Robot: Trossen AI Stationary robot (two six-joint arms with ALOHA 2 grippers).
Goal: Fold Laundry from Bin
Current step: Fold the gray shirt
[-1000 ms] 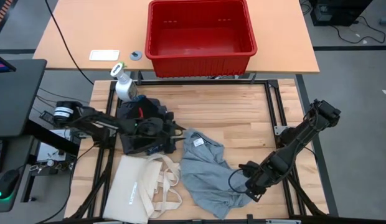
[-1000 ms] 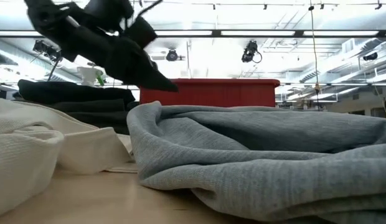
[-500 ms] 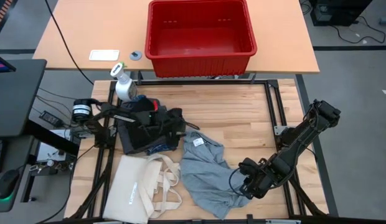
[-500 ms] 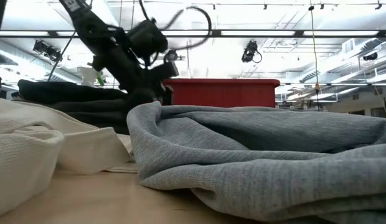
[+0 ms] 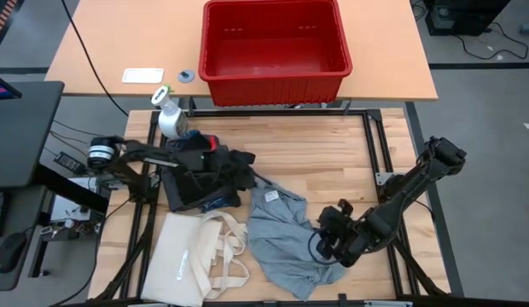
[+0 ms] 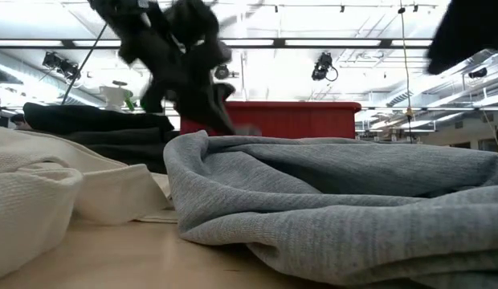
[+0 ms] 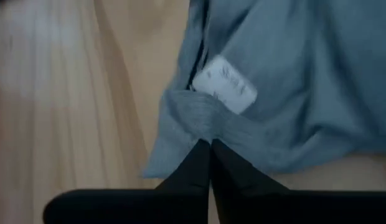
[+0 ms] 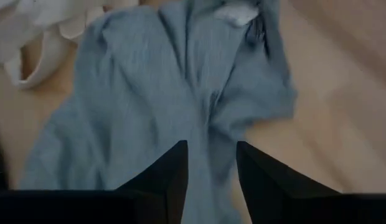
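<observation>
Two pincers at grey shirt [image 5: 280,230]

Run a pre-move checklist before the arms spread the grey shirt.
1. Left gripper shut at the grey shirt collar edge by the label: fingers meet at the fold, but whether cloth is pinched: cannot tell.
2. Right gripper open over the shirt's lower part: ok; nothing held yet.
3. Shirt flat: not ok, bunched and creased.
4. Tote bag clear of the shirt: not ok, its handles lie against the shirt's edge.
5. Dark pile clear of the left arm: not ok, the arm reaches across it.
6. Bin emptied: ok, no garments visible inside.
</observation>
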